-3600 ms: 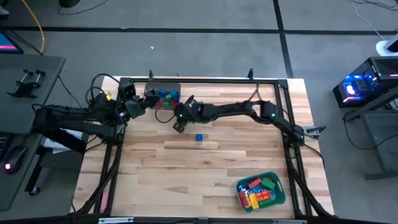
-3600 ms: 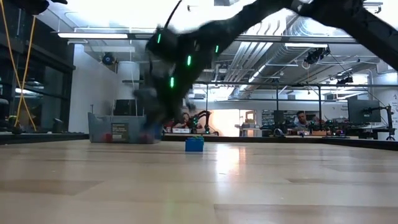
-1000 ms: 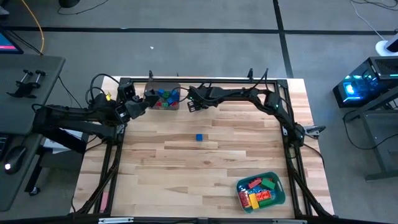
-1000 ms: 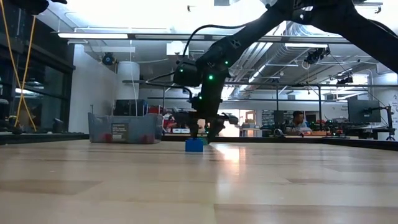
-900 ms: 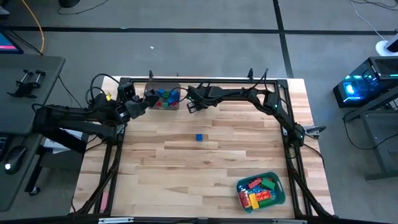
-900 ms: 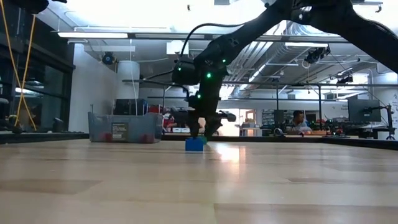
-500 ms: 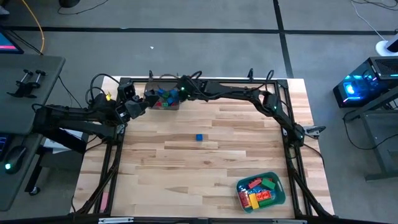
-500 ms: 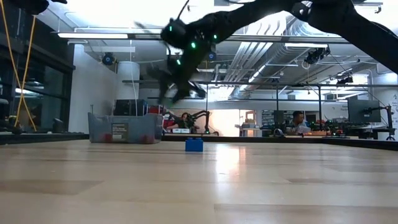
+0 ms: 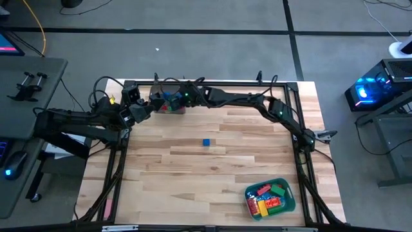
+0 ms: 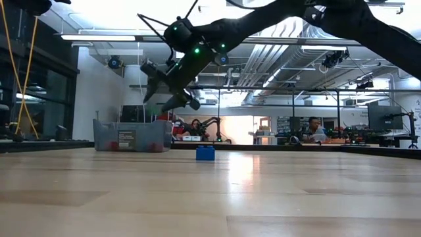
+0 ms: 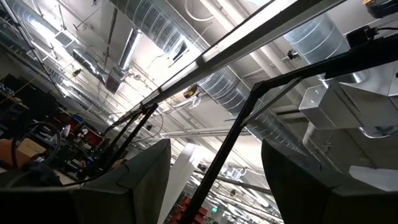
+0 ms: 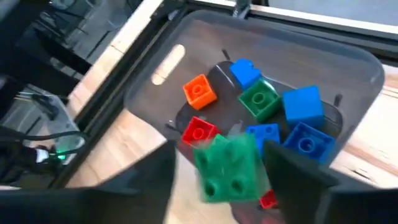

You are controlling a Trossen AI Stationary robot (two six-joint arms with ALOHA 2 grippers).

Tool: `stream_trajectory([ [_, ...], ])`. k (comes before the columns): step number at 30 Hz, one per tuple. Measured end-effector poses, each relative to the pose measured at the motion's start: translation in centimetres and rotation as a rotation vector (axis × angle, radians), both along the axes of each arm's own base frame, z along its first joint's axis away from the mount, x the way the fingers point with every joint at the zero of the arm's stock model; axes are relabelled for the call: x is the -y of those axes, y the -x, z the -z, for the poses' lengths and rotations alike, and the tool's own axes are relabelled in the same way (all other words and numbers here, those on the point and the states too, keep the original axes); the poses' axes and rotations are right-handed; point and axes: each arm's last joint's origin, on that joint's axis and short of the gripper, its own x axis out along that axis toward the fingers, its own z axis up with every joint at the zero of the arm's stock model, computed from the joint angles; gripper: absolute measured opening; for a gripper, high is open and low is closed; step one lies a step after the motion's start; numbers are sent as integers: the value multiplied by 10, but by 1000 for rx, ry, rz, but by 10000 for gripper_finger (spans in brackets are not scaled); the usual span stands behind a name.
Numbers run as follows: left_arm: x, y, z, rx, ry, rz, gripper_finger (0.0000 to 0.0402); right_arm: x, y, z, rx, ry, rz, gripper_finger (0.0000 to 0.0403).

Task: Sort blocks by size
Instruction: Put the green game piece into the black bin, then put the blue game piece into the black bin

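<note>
Now my green block (image 12: 227,168) sits between the right end effector's (image 12: 219,163) spread fingers over the grey bin (image 12: 348,62) at the desk's (image 9: 212,167) far edge, carried there from beside the blue block (image 9: 206,142) mid-desk. Grip loosening; drop seems imminent. Left end effector (image 9: 137,108) waits released at the bin.

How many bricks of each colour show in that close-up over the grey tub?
Blue bricks: 4
Green bricks: 2, one by the right hand
Red bricks: 2
Orange brick: 1
Total: 9
</note>
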Motion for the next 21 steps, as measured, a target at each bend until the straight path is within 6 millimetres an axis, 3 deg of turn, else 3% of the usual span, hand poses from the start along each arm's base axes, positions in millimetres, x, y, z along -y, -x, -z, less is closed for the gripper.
stream_trajectory([
  [5, 0, 0, 0, -1, 0, 0, 237, 5, 0, -6, 5, 14, -119, 340],
  [9, 0, 0, 0, -1, 0, 0, 237, 7, 3, -27, -12, 11, -190, 364],
  [12, 0, 0, 0, -1, 0, 0, 237, -2, 12, -38, -181, 69, -269, 366],
  [16, 0, 0, 0, -2, 0, 0, 237, -35, 26, -40, -458, 86, -359, 368],
  [21, 0, 0, 0, -3, -1, 0, 237, -94, 39, -13, -735, 57, -425, 368],
])
